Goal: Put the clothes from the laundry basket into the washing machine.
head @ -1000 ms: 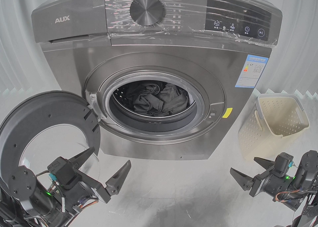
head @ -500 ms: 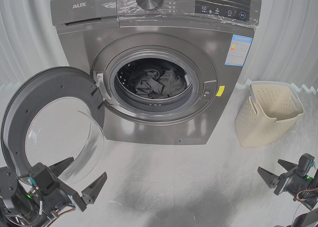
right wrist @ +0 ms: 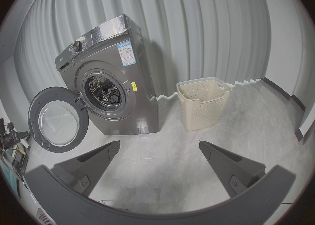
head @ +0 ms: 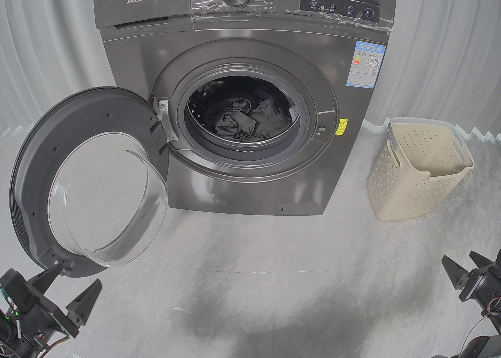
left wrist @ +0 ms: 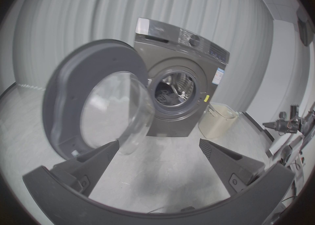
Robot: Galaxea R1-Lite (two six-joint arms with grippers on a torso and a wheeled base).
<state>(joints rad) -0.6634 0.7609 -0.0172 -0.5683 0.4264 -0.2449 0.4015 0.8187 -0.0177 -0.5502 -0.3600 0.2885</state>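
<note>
The grey washing machine stands ahead with its round door swung wide to the left. Dark clothes lie bunched inside the drum. The cream laundry basket sits on the floor to the machine's right, and its inside looks bare. My left gripper hangs open low at the left, just below the door's lower edge, holding nothing. My right gripper is open low at the right, well short of the basket. The open fingers frame the door and machine in the left wrist view.
Pale curtains hang behind the machine. The grey floor between me and the machine is open. A dark baseboard runs along the wall to the right of the basket.
The whole head view has drawn back, so the machine and basket look smaller and farther off. Both grippers have drifted toward the lower corners of the view, still open.
</note>
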